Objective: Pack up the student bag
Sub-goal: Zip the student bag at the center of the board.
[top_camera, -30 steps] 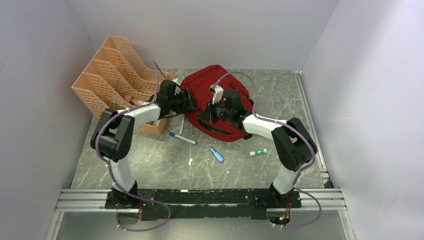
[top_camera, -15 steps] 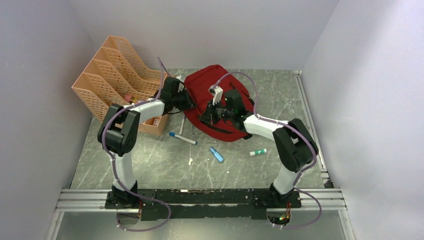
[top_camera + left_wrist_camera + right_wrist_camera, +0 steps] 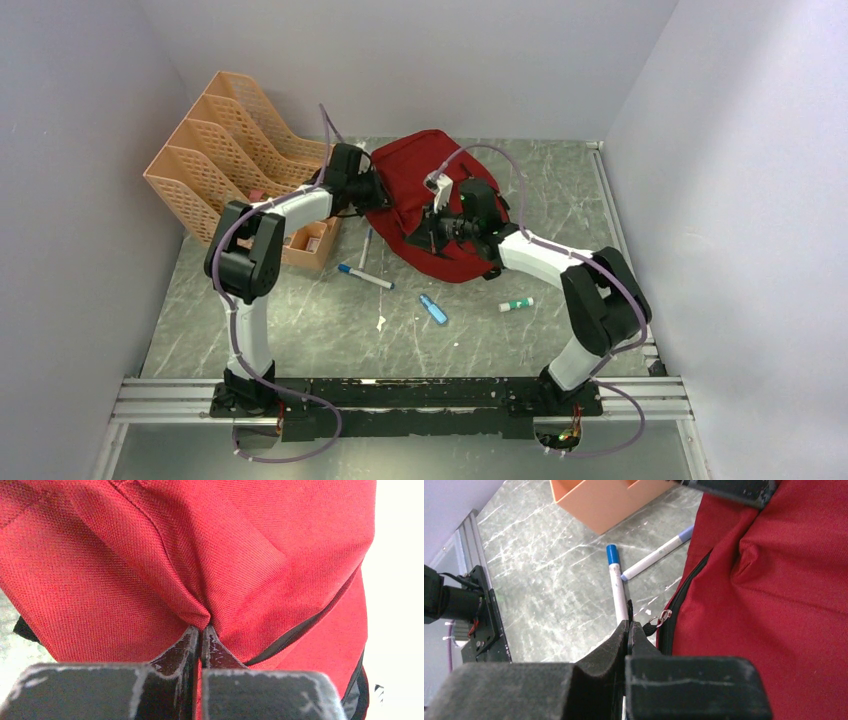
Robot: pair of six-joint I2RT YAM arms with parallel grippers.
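Overhead view. Shows the bag (image 3: pixel 415 160), dark red and slumped, at the far middle of the table (image 3: pixel 300 330), just right of an orange rack (image 3: pixel 225 150). Shows both arms reaching in to it: left gripper (image 3: pixel 372 190) at the bag's left edge, right gripper (image 3: pixel 432 225) over its near part. Shows loose items on the table on the near side of the bag: a blue-capped marker (image 3: pixel 365 277), a thin pen (image 3: pixel 365 245) just beyond the marker, a blue tube (image 3: pixel 433 309), a green-and-white stick (image 3: pixel 516 304) and a white scrap (image 3: pixel 381 322).

Left wrist view. Shows the left gripper clenched on a fold of the bag, with red fabric puckering into the slit between the fingertips (image 3: pixel 180 647). Shows a black zipper line (image 3: pixel 300 630) right of the pinch, running up and to the right.

Right wrist view. Shows the right gripper pressed fully together, tips just beside the bag's black zipper edge. Shows a metal ring with a black pull tab (image 3: pixel 656 621) right against the tips; cannot tell whether the tab is pinched. Beyond the tips, shows the marker and pen on the table, near the rack's corner.
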